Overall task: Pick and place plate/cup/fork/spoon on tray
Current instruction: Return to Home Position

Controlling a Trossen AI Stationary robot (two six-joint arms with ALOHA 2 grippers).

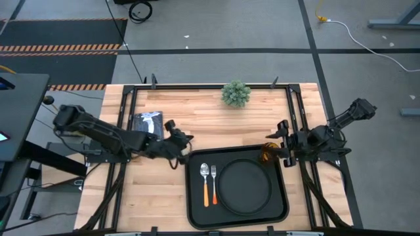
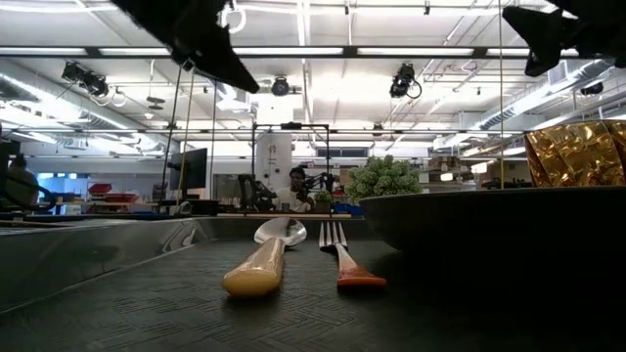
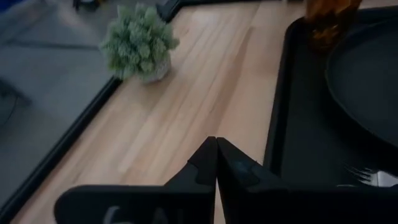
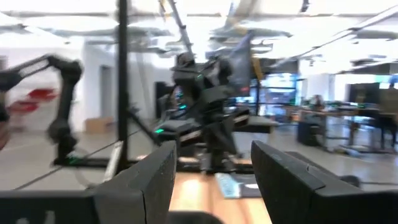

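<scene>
The black tray lies at the table's near middle. On it rest the round black plate, the orange-handled spoon and, beside it, the silver fork. The amber cup stands upright in the tray's far right corner; it also shows in the low view. My right gripper is open and hovers above the cup's right side, clear of it in the low view. My left gripper is shut and empty over the wood by the tray's far left corner.
A small green plant stands at the table's far middle. A dark packet lies at the far left by my left arm. Black frame rails run along the table's sides. Bare wood lies between the plant and the tray.
</scene>
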